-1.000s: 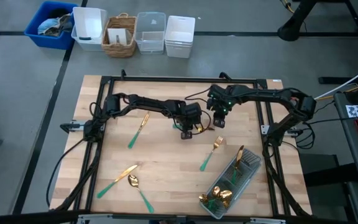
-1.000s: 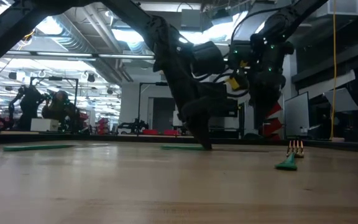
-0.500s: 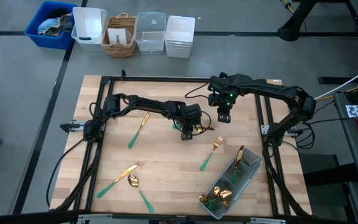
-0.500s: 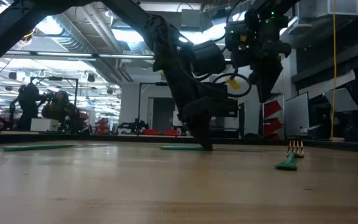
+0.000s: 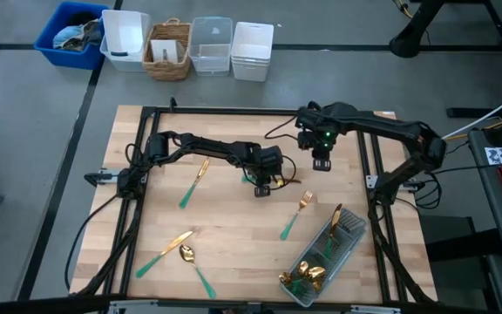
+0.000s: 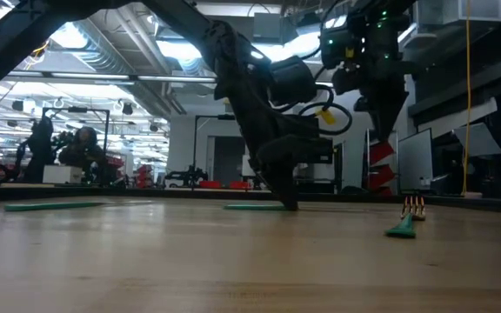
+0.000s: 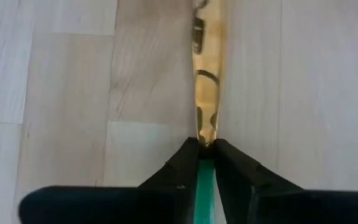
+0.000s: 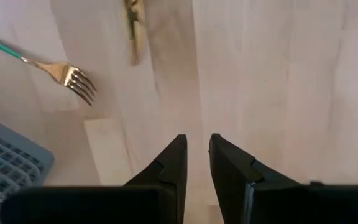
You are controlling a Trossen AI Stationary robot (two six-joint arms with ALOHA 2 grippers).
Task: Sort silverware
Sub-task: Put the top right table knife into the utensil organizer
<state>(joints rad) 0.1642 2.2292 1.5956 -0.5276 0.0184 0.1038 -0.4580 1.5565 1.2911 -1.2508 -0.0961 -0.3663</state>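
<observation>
Since the earlier frames the right claw (image 5: 322,163) has been carried away from the middle of the pale wooden desk (image 5: 225,231) toward its right rear part and lifted higher, as the low view shows; its dark fingers (image 8: 173,163) are seen nearly closed with only a slim gap and nothing between them. The left claw (image 5: 261,187) has not shifted: it is kept down at the desk's centre, clenched on the slim teal-green handle of a gold-bladed knife (image 7: 206,81), whose blade lies flat on the wood ahead of the fingertips (image 7: 185,163). A gold fork with a teal handle (image 5: 295,215) is found just right of that claw, between it and the grey-blue plastic rectangular tray (image 5: 352,234) at the desk's near right corner, where several gold-headed pieces (image 5: 306,277) are already gathered at one end and one more (image 5: 333,224) is propped on the far rim. Another teal-handled knife (image 5: 193,183) lies to the left of centre, and a knife (image 5: 166,253) and a spoon (image 5: 195,267) lie apart near the front left. None of the loose pieces has changed place. Beyond the desk's far edge a blue bin (image 5: 71,33), a wicker basket (image 5: 168,50) and white and clear tubs (image 5: 231,48) are lined up on the floor.
</observation>
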